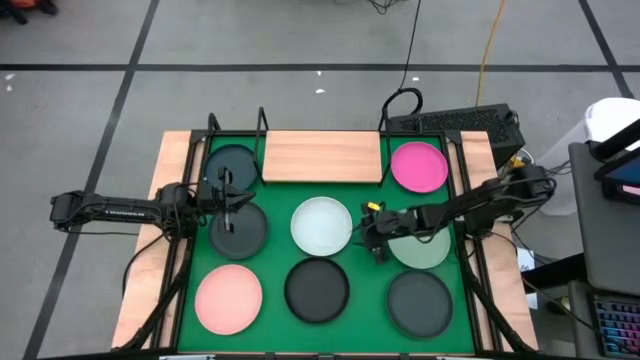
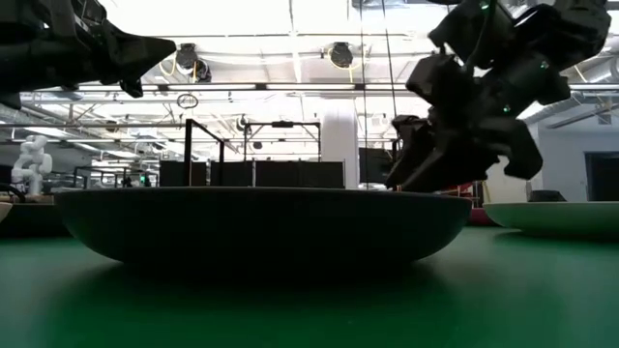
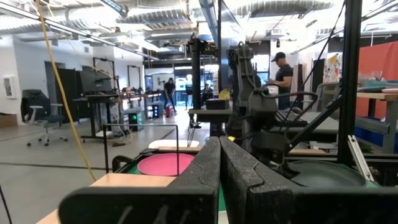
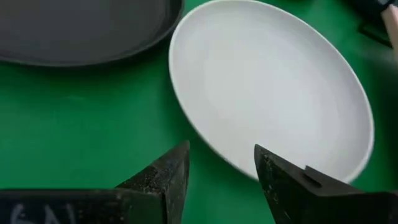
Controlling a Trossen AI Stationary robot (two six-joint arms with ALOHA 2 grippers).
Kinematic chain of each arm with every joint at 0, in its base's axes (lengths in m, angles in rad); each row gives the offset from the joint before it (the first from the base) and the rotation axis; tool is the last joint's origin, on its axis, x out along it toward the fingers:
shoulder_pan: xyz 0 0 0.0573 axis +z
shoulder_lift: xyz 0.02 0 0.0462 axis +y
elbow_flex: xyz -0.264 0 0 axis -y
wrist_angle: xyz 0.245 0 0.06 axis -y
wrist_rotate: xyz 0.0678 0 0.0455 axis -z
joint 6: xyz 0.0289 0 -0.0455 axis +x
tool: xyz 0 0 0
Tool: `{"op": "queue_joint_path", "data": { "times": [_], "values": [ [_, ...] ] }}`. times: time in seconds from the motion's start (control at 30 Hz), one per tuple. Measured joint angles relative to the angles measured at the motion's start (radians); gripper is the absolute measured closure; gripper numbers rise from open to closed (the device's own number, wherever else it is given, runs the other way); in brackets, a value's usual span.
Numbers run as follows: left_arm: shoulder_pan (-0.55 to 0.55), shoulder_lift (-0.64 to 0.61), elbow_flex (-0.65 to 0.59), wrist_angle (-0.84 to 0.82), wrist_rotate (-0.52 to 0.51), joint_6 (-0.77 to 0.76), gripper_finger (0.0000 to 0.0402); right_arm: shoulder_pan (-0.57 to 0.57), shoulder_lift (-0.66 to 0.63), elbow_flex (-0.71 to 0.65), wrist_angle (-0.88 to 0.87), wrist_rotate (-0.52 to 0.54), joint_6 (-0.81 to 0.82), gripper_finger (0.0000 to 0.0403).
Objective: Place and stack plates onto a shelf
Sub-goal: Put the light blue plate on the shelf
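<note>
Plates lie flat on a green mat (image 1: 370, 290): white (image 1: 321, 226), pale green (image 1: 425, 250), light pink (image 1: 229, 298), magenta (image 1: 419, 166) and several dark ones (image 1: 317, 290). The light-wood shelf (image 1: 322, 157) stands at the far side, with a dark plate (image 1: 232, 165) beside its left end. My right gripper (image 1: 375, 237) is open, just right of the white plate. In the right wrist view its fingers (image 4: 217, 171) stand apart before the white plate's rim (image 4: 211, 149), touching nothing. My left gripper (image 1: 228, 203) is shut, hovering between two dark plates on the left (image 3: 219, 152).
Black wire uprights (image 1: 262, 125) frame the shelf. A black keyboard (image 1: 455, 122) and cables lie beyond the table's far right corner. In the low view a black plate (image 2: 261, 227) fills the foreground. People stand in the room beyond (image 3: 283, 71).
</note>
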State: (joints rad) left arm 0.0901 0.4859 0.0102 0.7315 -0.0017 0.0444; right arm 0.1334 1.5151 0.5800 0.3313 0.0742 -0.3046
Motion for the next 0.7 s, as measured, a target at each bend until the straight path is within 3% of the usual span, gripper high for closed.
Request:
{"op": "queue_joint_path", "data": {
  "times": [0.53,0.7],
  "values": [
    [0.000,0.000,0.000,-0.003,0.000,0.000,0.0398,0.003,0.165,0.053,0.019,0.030,-0.101,0.0240],
    [0.000,0.000,0.000,-0.003,0.000,0.000,0.0398,0.003,0.167,0.053,0.040,0.030,-0.101,0.0272]
  ]
}}
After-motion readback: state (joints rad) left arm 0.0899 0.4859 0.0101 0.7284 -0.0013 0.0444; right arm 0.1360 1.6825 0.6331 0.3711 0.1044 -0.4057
